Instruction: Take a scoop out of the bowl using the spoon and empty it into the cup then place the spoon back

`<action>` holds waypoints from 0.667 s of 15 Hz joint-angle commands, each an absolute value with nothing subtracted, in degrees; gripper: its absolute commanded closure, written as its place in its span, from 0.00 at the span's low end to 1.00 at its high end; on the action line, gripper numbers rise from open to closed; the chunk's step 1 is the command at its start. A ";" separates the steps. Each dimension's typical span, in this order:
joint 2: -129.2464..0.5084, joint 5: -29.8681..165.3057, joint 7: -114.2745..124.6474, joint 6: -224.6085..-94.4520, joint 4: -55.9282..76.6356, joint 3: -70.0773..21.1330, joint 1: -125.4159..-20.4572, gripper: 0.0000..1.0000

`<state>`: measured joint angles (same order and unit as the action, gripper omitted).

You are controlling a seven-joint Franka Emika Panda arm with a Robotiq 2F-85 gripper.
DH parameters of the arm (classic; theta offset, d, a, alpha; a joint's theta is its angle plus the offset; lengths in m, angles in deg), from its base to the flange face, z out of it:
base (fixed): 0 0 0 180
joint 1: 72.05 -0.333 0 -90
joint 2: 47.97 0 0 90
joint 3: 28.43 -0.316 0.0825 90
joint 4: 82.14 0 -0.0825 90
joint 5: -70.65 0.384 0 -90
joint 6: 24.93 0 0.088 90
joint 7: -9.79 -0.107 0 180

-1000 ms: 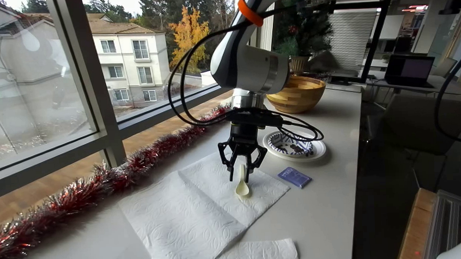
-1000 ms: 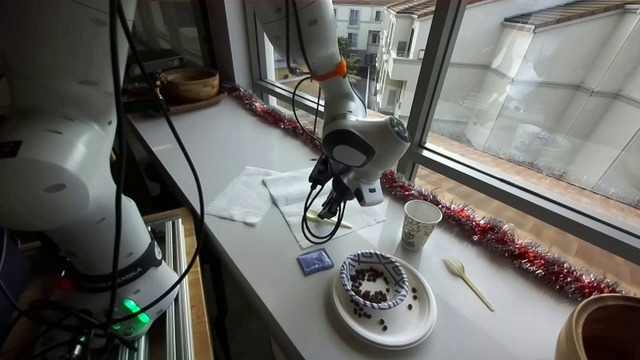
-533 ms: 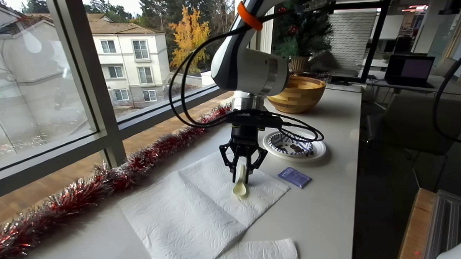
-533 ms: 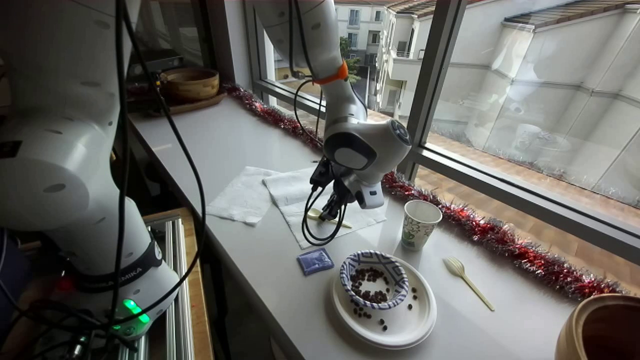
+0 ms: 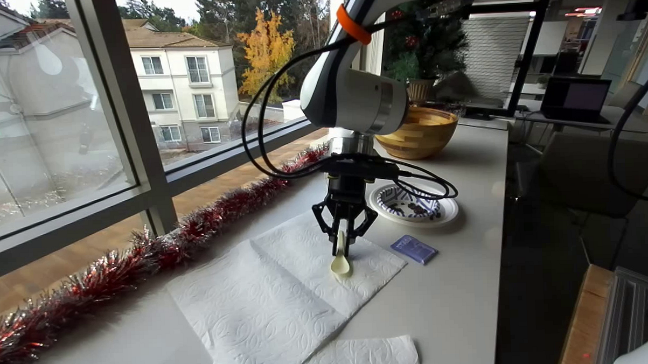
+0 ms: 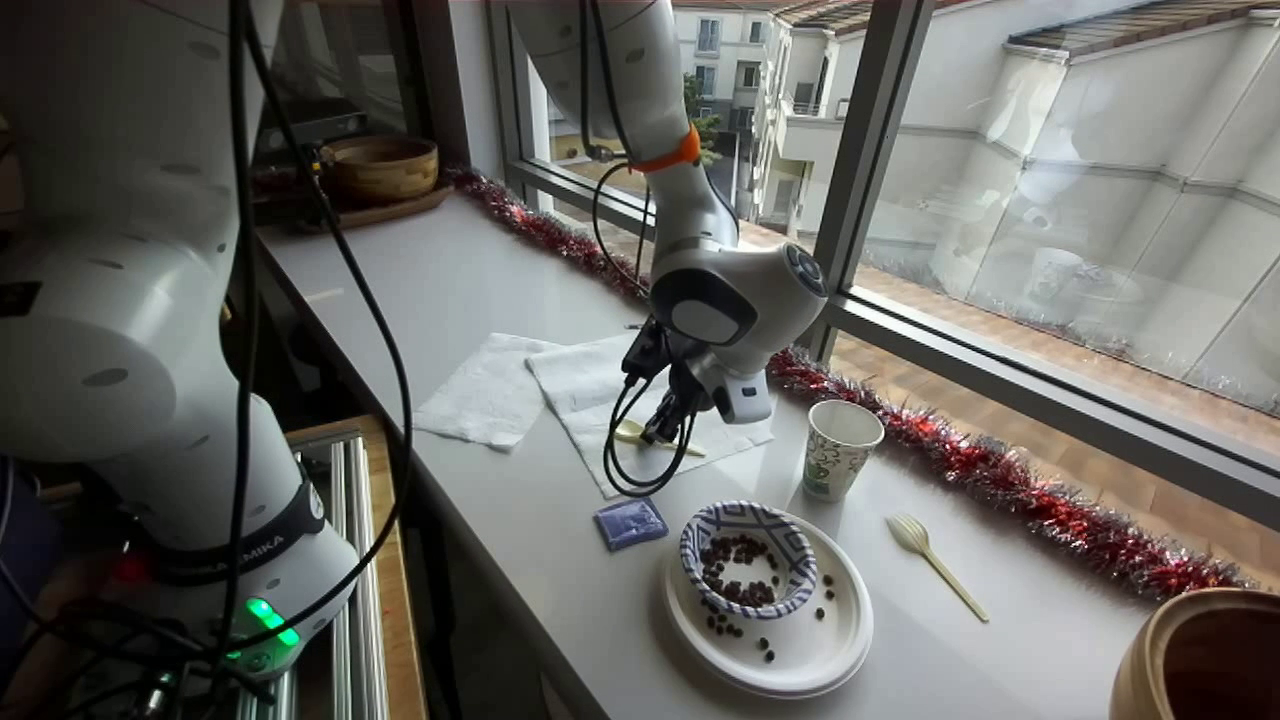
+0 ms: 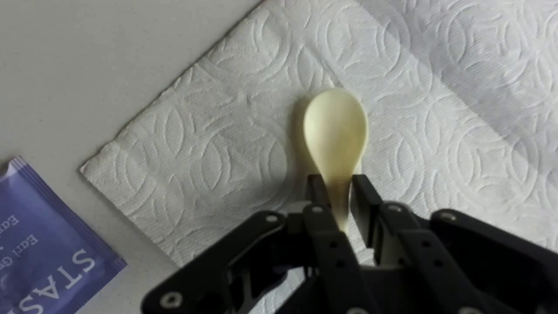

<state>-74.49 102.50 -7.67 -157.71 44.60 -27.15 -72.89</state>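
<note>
The pale cream-yellow spoon (image 5: 340, 266) lies along the paper towel in both exterior views (image 6: 630, 430), and its bowl end shows fully in the wrist view (image 7: 335, 126). My gripper (image 5: 341, 250) points down over it, with its fingertips (image 7: 338, 181) pressed close on both sides of the spoon's neck. The spoon looks level and near the towel; I cannot tell whether it is lifted. The white bowl with the blue-black pattern (image 6: 745, 520) holds dark beans and also shows in an exterior view (image 5: 392, 196). The white printed cup (image 6: 838, 465) stands upright beside it, hidden in the other exterior view.
The bowl sits on a white plate (image 6: 850, 640) with loose beans. A purple tea packet (image 6: 631, 523) lies near the towel (image 5: 274, 307). A pale fork (image 6: 935, 565) and a golden-brown bowl (image 5: 422, 133) are farther along. Red-silver tinsel (image 5: 207, 224) lines the window side.
The gripper's fingers have closed in from about half open to the spoon's neck. The spoon has swung slightly between them. The arm has lowered a little; the bowl and cup have not moved.
</note>
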 commanded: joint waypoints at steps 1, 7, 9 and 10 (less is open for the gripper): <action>-72.77 100.78 -9.51 -158.16 45.12 -27.22 -72.84 1.00; -57.74 95.07 -18.72 -148.50 53.41 -25.35 -73.57 0.96; -54.34 94.33 -21.56 -146.33 55.43 -24.39 -72.26 0.96; -53.26 94.83 -22.03 -146.34 56.35 -23.41 -71.03 0.96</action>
